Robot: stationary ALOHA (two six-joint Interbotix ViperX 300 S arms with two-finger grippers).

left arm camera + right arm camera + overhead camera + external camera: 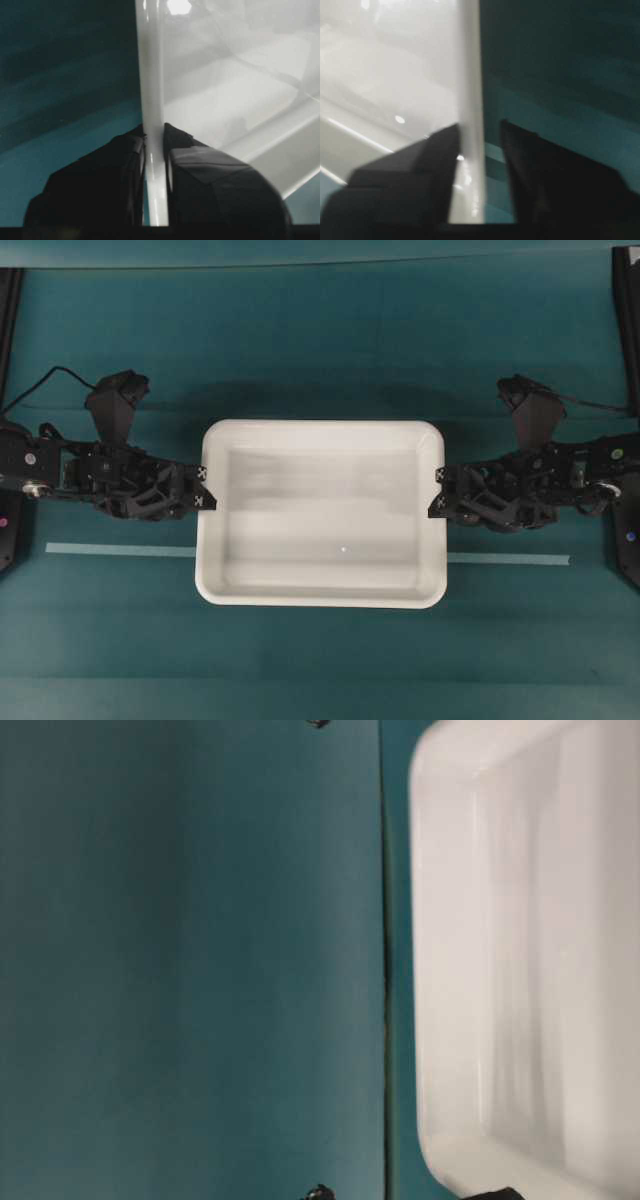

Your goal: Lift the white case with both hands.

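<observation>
Case (320,512) rim is pinched by L claw (155,165), reached in at a tilt from above; R claw (480,150) is parted astride opp. rim.

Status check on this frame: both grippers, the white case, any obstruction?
Left gripper shut on the white case rim. Right gripper straddles the opposite rim, gap on its outer side. Tape strip passes under the case, nothing blocking.

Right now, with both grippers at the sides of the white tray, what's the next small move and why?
Probably shut the right gripper on the rim first. In its wrist view the tray's rim stands between its fingers with a gap on the outer side, while the left gripper already pinches its rim. Lifting now would likely raise only one side.
</observation>
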